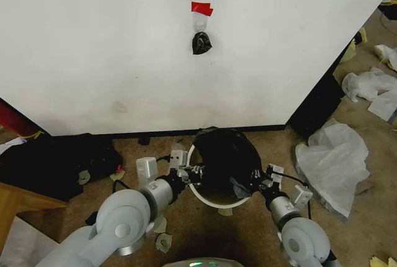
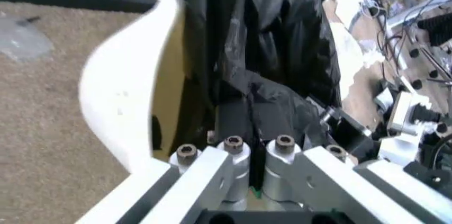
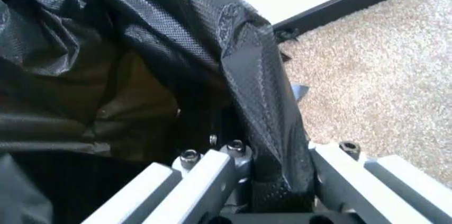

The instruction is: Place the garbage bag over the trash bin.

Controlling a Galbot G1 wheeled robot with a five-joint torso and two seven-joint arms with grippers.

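Note:
The trash bin (image 1: 218,203) stands on the carpet against the wall, its white rim showing on the near side. The black garbage bag (image 1: 224,150) is draped over its far part and hangs into the opening. My left gripper (image 1: 193,171) is at the bin's left rim, shut on a fold of the bag (image 2: 282,49) just inside the white rim (image 2: 120,91). My right gripper (image 1: 259,178) is at the right rim, shut on a twisted strip of the bag (image 3: 261,75) that runs between its fingers (image 3: 205,171).
A white wall panel (image 1: 155,49) rises right behind the bin, with red tape and a small black bag (image 1: 200,42) stuck on it. Black bags (image 1: 56,161) lie on the floor at left, white plastic bags (image 1: 332,155) at right, a wooden corner (image 1: 15,208) at near left.

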